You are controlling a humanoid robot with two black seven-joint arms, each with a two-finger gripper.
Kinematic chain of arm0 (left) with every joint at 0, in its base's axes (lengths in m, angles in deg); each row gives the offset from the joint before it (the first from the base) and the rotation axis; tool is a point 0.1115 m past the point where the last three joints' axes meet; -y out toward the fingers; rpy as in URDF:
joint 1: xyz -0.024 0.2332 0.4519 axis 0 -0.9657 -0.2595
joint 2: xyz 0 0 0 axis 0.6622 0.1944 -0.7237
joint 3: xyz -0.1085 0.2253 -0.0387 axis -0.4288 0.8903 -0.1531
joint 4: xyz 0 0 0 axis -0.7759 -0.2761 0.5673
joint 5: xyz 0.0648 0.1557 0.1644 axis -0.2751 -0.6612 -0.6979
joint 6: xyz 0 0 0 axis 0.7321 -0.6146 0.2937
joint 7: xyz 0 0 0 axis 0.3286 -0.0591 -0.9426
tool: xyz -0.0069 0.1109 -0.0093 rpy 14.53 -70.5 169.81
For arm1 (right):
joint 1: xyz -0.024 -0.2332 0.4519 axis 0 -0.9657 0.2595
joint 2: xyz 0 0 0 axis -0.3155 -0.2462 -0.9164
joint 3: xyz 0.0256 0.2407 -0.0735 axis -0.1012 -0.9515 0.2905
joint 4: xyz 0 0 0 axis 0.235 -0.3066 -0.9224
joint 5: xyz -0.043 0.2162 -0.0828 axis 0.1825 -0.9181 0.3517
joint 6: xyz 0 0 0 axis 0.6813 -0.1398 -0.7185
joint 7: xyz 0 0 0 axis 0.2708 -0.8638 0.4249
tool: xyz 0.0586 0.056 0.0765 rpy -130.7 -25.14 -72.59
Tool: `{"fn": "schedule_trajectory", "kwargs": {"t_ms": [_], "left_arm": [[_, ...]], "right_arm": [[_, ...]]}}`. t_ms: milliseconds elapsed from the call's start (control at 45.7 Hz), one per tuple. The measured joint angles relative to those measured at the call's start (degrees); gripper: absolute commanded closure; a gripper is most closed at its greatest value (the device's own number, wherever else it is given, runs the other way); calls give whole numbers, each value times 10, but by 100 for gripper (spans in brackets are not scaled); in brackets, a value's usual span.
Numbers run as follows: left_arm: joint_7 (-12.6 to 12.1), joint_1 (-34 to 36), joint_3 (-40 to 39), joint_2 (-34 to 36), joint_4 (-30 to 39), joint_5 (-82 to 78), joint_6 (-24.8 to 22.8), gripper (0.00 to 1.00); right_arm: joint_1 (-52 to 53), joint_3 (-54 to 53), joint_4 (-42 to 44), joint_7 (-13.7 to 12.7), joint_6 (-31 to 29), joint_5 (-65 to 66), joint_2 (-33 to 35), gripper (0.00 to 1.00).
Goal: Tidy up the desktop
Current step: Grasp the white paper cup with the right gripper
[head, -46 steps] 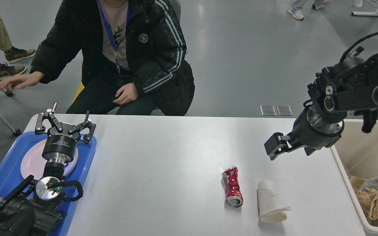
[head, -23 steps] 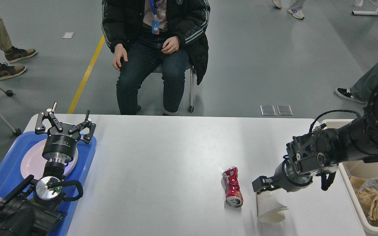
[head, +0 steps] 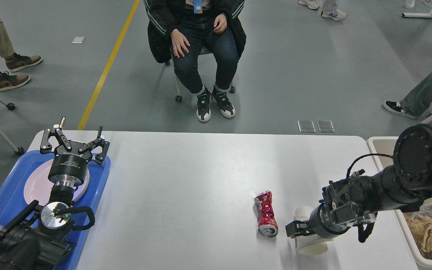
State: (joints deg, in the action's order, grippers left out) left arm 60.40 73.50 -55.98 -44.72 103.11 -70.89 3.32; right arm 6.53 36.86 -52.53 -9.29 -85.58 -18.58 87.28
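Cup (head: 306,248) mostly hidden by right end effector (head: 297,233), grip unclear; left end effector (head: 74,144) fingers spread.

No readable text anywhere. Crushed red can (head: 266,213) on desktop (head: 186,187): white and red print, too crumpled and small to read. Left gripper (head: 74,144) body: pale lettering band, illegible. Blue badge (head: 197,5) on lanyard of seated person (head: 197,45): no legible characters. Yellow floor line (head: 107,67): plain marking, no characters.
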Motion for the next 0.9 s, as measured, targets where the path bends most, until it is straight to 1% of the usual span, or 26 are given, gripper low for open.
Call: {"fn": "schedule_trajectory", "kwargs": {"t_ms": [22,175,241,285,328,350,372,525,898], "left_arm": [[0,0,0,0,0,0,0,4],[0,0,0,0,0,0,0,4],[0,0,0,0,0,0,0,4],[0,0,0,0,0,0,0,4],[0,0,0,0,0,0,0,4],[0,0,0,0,0,0,0,4],[0,0,0,0,0,0,0,4],[0,0,0,0,0,0,0,4],[0,0,0,0,0,0,0,4]], "right_arm": [[-1,0,1,0,2,0,0,8],[-6,0,2,0,10,0,0,38],[-9,0,2,0,7,0,0,58],[-9,0,0,0,3,0,0,75],[-9,0,-3,0,-2,0,0,90],[-8,0,-4,0,-5,0,1,96],[-7,0,-6,0,-9,0,2,100],[1,0,-16,0,-43,-1,8,100],[29,-3,-36,0,-49,-48,30,100]]}}
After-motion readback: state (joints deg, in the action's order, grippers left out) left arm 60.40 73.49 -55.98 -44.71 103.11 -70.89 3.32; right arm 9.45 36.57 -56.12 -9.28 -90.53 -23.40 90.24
